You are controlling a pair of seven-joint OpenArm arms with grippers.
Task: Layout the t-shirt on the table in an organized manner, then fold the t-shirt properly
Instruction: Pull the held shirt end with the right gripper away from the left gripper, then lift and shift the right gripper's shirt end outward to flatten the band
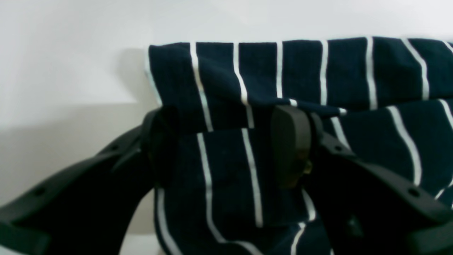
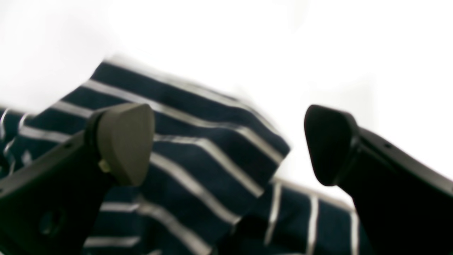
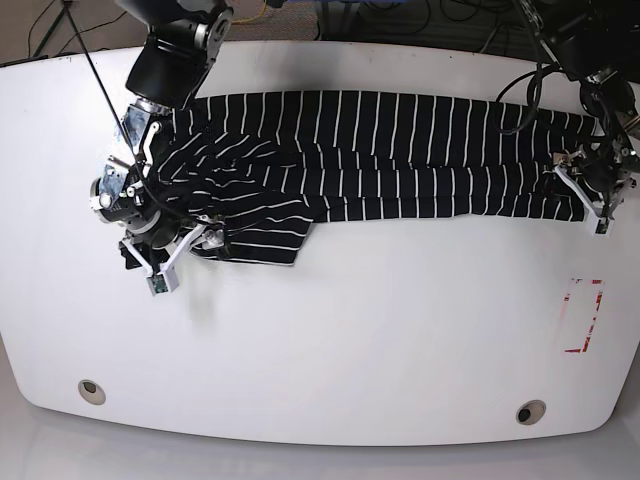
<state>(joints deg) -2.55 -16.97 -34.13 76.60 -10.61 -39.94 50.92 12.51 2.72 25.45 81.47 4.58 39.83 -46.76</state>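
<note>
Base view: striped t-shirt (image 3: pixel 380 150) stretched along the tabletop (image 3: pixel 350 330).
Right tool (image 2: pixel 226 145) stands apart; left tool (image 1: pixel 226 148) hovers over a fold.

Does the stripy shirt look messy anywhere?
Yes. The t-shirt lies in a long band across the table, but its end by the right gripper is bunched, a flap sticking out toward the front with stripes slanting instead of straight.

There is one t-shirt (image 3: pixel 400 150), one table (image 3: pixel 350 340), two holes (image 3: pixel 91 391), two grippers (image 3: pixel 170 255) and one red rectangle (image 3: pixel 583 315).
</note>
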